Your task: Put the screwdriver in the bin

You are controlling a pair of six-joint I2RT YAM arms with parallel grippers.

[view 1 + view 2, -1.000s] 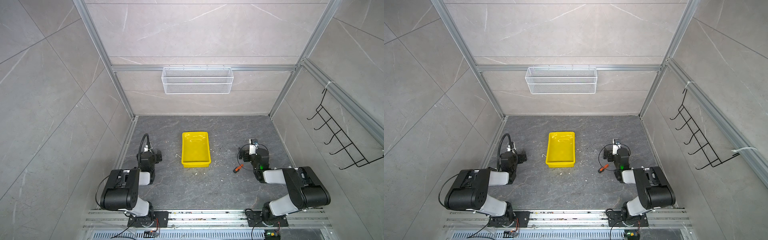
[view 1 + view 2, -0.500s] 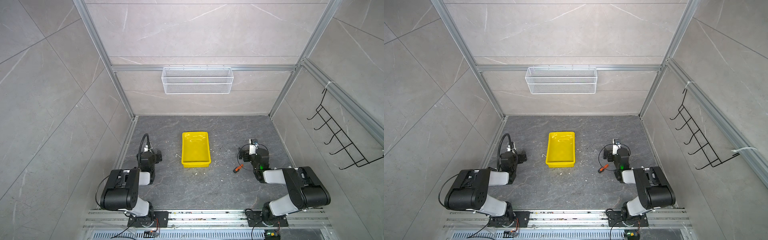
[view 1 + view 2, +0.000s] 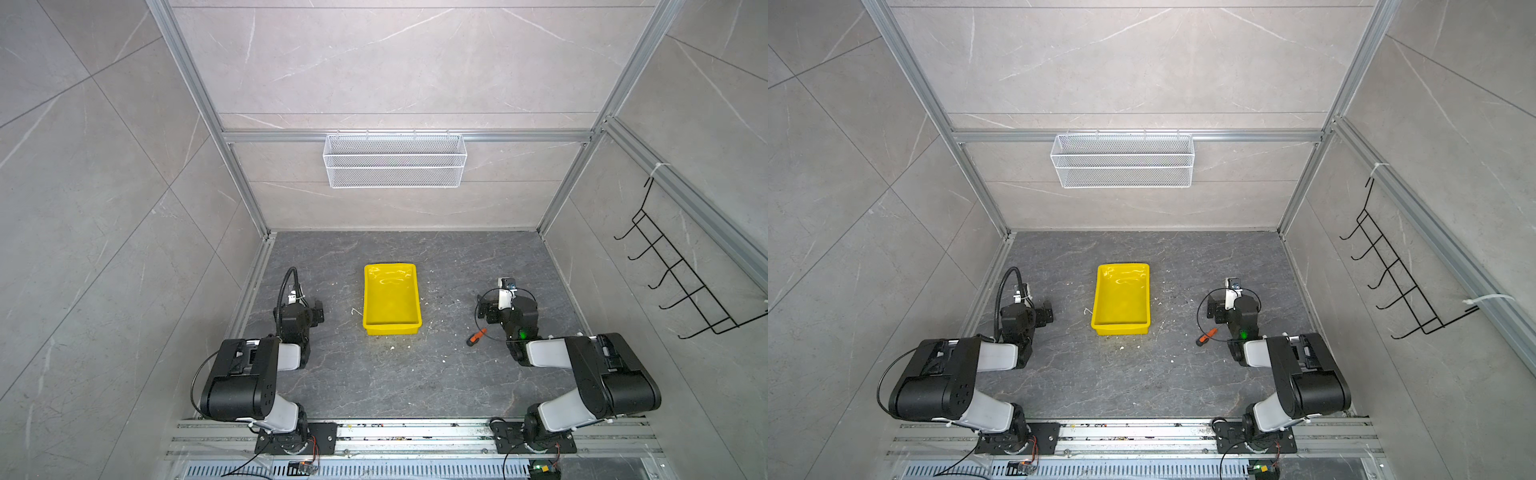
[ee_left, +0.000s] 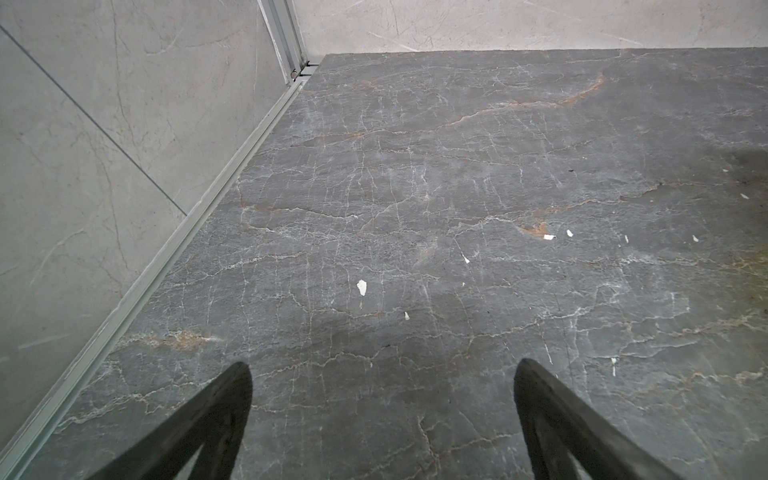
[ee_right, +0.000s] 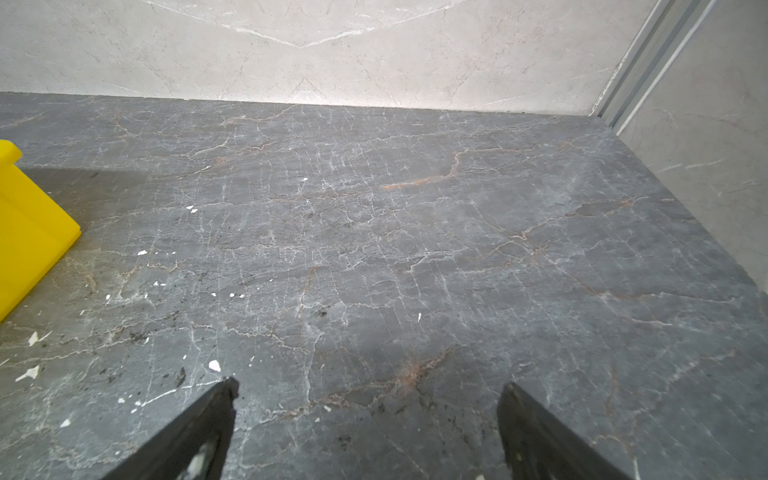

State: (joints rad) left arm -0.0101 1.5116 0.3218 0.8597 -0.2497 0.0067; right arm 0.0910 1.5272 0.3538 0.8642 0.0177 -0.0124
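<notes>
The bin stands mid-way on the counter, with bare surface open on every side. The screwdriver lies toward the right edge, just beside the right arm. Elsewhere there are only tiny white crumbs.

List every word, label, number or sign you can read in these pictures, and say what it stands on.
None can be read.
The bin, the screwdriver and the wire basket show no print.
Any marking on the circuit board at the front is too small to tell.
</notes>
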